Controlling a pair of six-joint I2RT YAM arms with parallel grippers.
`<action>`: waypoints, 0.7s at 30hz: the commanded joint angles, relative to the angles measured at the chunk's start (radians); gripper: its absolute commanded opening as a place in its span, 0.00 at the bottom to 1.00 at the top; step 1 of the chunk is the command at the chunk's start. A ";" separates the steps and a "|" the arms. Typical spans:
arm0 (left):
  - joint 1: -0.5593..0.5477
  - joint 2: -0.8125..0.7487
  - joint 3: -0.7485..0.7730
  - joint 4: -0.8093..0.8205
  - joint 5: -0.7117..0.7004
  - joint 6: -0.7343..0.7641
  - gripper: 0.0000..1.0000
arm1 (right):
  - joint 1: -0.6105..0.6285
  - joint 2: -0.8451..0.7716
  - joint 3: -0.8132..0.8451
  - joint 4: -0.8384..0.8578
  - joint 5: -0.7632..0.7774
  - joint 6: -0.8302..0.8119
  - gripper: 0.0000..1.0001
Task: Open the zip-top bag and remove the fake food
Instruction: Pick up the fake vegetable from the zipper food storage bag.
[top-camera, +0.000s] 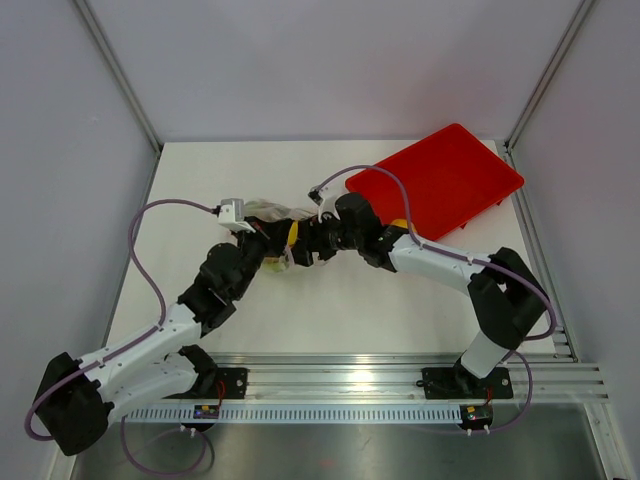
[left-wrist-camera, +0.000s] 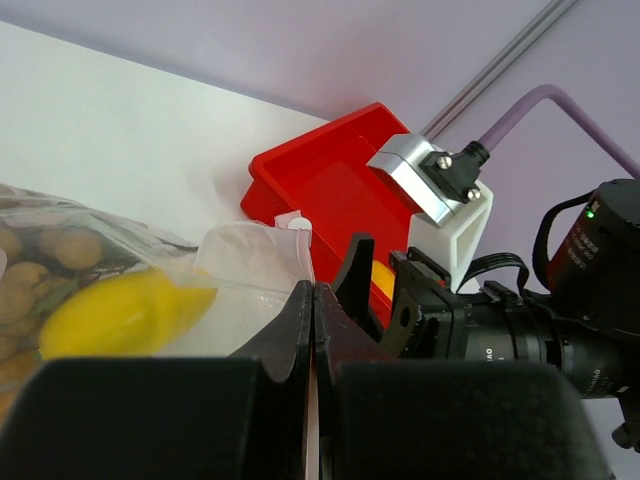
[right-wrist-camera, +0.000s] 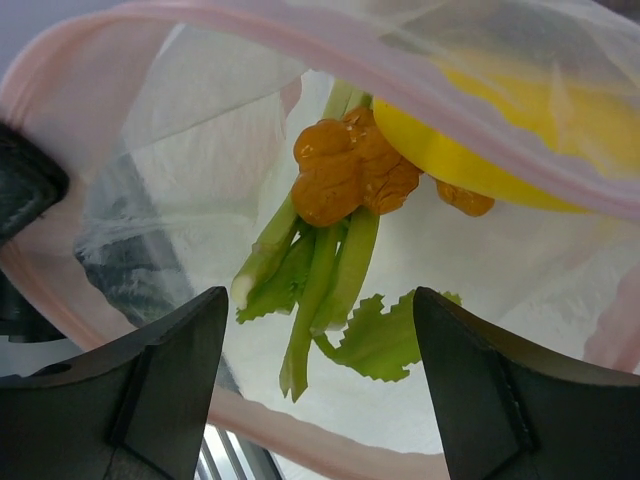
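Near the middle of the table (top-camera: 350, 310), a little toward its far edge, the zip-top bag (top-camera: 266, 211) lies between the two arms. The red tray (top-camera: 440, 175) sits at the far right corner. The bag's mouth is open, with the pink zip strip (right-wrist-camera: 300, 35) arching wide. The left gripper (left-wrist-camera: 313, 300) is closed tight, apparently pinching the bag's lip. The right gripper (right-wrist-camera: 318, 310) is spread wide at the mouth and holds nothing. Most of the fake food in view is inside the bag: celery stalk (right-wrist-camera: 320, 270), orange piece (right-wrist-camera: 350, 175), yellow piece (left-wrist-camera: 120, 310) and tan balls (left-wrist-camera: 40, 260). Opening looks done; most of the removal is left.
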 joint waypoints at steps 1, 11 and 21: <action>0.003 -0.036 -0.004 0.106 0.002 0.000 0.00 | 0.021 0.012 0.053 0.014 -0.021 0.022 0.83; 0.003 -0.045 0.008 0.084 0.004 0.014 0.00 | 0.026 0.043 0.098 -0.065 -0.070 0.079 0.83; 0.003 -0.045 0.025 0.063 -0.049 0.045 0.00 | 0.026 0.062 0.119 -0.163 -0.118 0.093 0.81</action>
